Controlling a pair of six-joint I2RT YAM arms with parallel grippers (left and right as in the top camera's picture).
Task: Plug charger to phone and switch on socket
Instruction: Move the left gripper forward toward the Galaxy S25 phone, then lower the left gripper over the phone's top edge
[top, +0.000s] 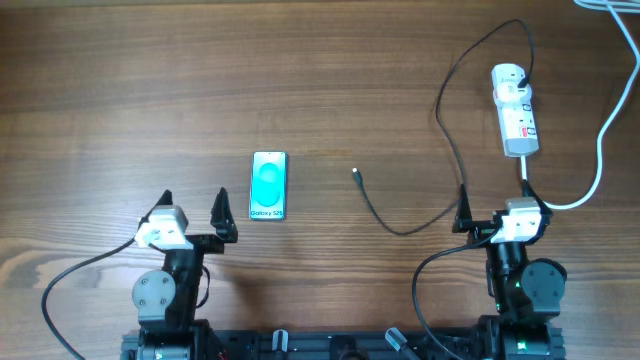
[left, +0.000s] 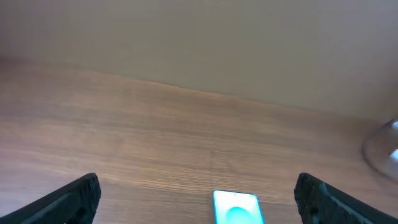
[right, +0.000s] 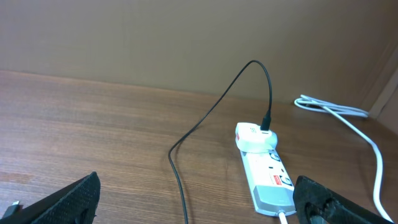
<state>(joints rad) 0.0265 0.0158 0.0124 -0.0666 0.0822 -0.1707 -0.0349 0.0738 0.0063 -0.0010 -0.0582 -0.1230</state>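
L gripper & R gripper wide open, holding nothing; not started; next: grab charger end, bring to phone.

**Robot test bench in a laboratory-type indoor room.** A broad brown wood-grain tabletop carries a black-and-white left robot arm and a matching right robot arm. Both are fixed to a black mounting rail along the near edge. A plain beige wall backs the table. Laid out on the wood are electrical test items: a white elongated power strip, its thick white lead, and a small turquoise-screened smartphone. The frames show no more of the room's use.
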